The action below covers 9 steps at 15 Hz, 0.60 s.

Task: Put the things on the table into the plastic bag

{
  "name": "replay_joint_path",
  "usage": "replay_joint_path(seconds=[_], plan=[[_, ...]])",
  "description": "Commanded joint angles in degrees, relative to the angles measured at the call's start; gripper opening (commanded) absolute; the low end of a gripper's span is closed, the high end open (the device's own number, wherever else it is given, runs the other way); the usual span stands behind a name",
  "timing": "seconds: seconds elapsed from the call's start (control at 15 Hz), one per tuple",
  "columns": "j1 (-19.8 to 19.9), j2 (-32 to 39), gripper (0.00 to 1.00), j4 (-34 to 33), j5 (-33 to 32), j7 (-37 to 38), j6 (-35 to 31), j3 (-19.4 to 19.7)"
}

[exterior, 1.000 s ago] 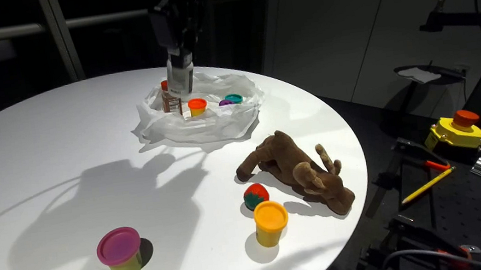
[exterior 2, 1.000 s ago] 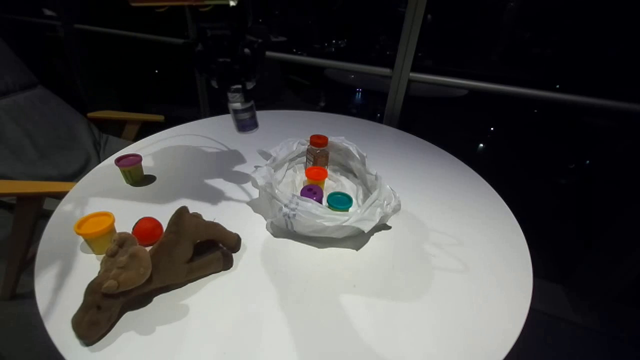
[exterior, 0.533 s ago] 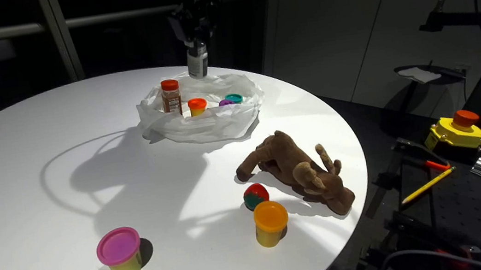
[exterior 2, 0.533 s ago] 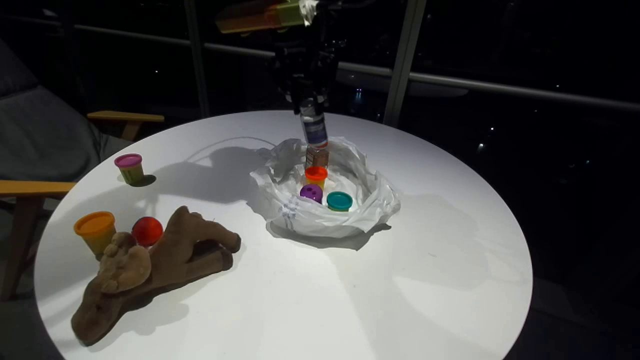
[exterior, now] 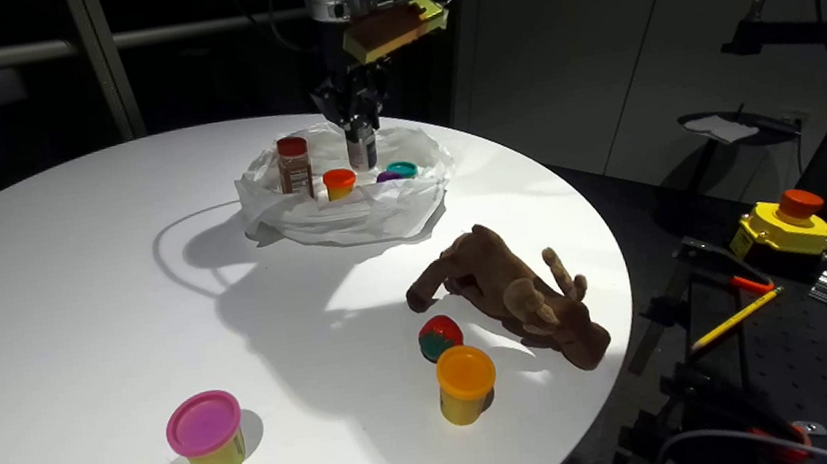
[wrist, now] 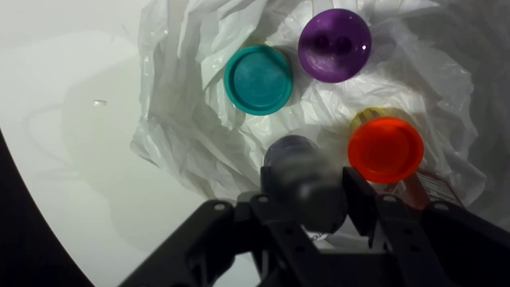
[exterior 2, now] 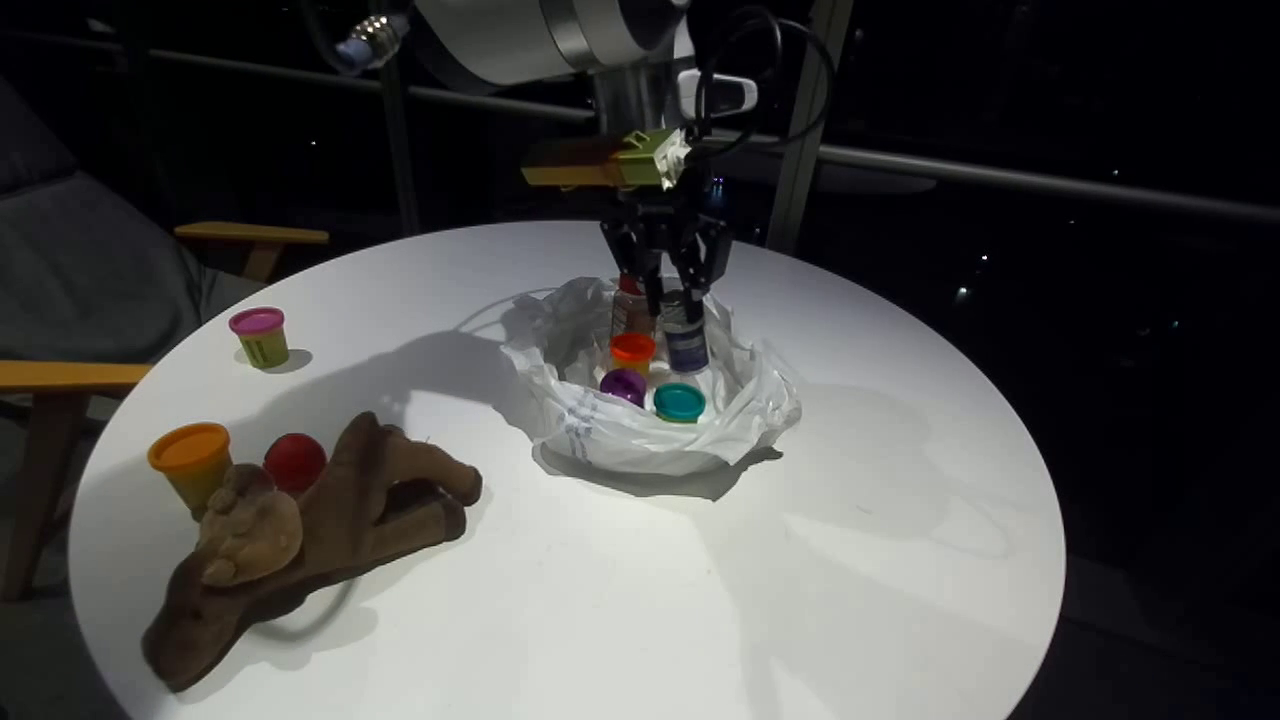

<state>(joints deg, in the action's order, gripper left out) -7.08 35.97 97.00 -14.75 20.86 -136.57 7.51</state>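
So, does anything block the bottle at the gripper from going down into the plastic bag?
Nothing visible does. The bottle has its base inside the plastic bag; in the wrist view, the teal-lidded tub and orange-red-lidded tub stand apart from that base, not beneath it. Whether it touches bottom can't be told.

- Your table (exterior 2: 600,570): round, white
- Your plastic bag (exterior 2: 660,448): white, open
- Brown antlered plush toy (exterior: 495,277), lying
- Strawberry (exterior: 440,337), near orange-lidded tub (exterior: 466,385)
- Pink-lidded tub (exterior: 207,435), standing apart
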Motion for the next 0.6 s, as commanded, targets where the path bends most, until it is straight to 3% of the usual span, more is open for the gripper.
replay_joint_path(seconds=[0.0,0.4,0.47,0.53], plan=[[1.4,3.7,0.2,-5.3,3.2,0.9,-0.2,0.0],[4.5,8.4,0.2,-10.1,9.8,0.3,-0.1,-0.7],[4.9,8.7,0.7,-10.4,10.8,-0.1,0.0,-1.0],[5.1,9.1,0.7,-10.8,11.6,-0.1,0.0,-1.0]])
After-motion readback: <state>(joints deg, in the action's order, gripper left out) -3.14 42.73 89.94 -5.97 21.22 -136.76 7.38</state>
